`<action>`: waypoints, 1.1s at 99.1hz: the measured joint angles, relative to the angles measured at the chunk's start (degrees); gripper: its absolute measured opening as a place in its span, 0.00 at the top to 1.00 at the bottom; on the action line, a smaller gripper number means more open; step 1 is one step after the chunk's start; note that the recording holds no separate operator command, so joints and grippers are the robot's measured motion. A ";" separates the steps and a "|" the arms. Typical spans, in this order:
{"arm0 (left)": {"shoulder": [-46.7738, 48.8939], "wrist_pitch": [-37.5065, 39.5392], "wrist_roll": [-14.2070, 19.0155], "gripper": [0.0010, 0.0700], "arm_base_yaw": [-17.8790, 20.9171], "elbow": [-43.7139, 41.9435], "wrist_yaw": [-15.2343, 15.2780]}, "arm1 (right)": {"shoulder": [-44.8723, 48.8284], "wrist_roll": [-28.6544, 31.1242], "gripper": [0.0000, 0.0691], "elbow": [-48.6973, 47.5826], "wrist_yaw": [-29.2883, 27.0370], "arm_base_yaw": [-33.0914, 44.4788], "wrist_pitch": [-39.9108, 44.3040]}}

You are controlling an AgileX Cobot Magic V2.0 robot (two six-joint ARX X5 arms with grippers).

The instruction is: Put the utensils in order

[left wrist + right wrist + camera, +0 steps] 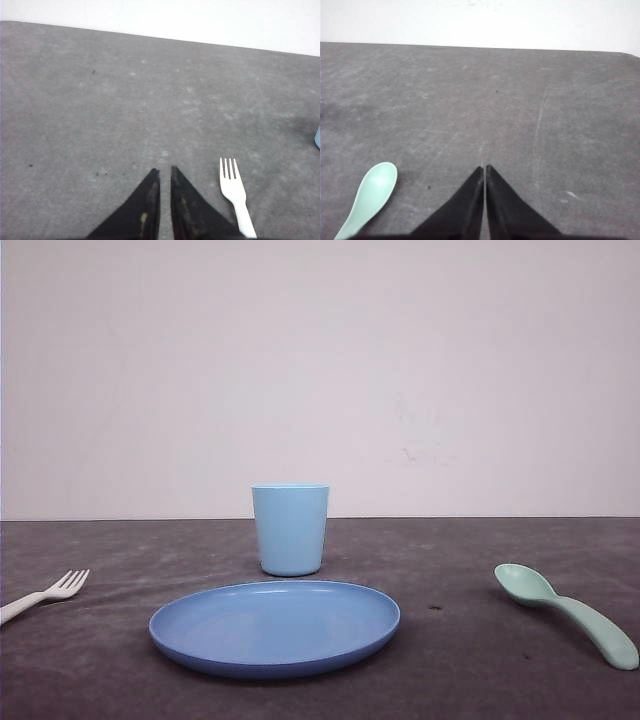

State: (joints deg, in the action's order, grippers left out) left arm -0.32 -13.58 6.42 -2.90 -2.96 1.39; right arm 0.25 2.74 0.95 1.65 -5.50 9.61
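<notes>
A white fork [45, 595] lies on the grey table at the far left, tines pointing toward the back. The left wrist view shows the fork [234, 192] flat on the table just beside my left gripper [164, 170], whose fingers are shut with nothing between them. A mint-green spoon [565, 611] lies at the far right, bowl toward the back. In the right wrist view the spoon [370, 197] rests apart from my right gripper [484, 167], which is shut and empty.
A round blue plate [274, 626] sits at the front centre of the table, with a light blue cup [290, 529] upright just behind it. A white wall closes the far edge of the table. Bare grey tabletop [470, 560] lies between the plate and each utensil.
</notes>
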 joint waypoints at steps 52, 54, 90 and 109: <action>0.00 0.00 0.02 1.00 0.00 0.00 -0.02 | 0.00 0.00 0.99 0.00 0.00 0.00 0.00; 0.00 0.02 0.02 1.00 0.00 0.00 -0.02 | 0.00 0.02 0.99 0.00 0.00 0.00 0.00; 0.00 0.02 0.02 1.00 0.00 0.00 -0.02 | 0.00 2.73 0.99 0.00 0.15 0.00 0.26; 0.00 2.45 4.98 1.00 0.00 0.52 -0.02 | 0.00 11.80 0.99 1.27 2.82 0.00 -3.37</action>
State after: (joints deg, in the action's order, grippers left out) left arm -0.32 -11.14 11.40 -2.90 -2.44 1.37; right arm 0.25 14.55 2.22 4.47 -5.50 6.24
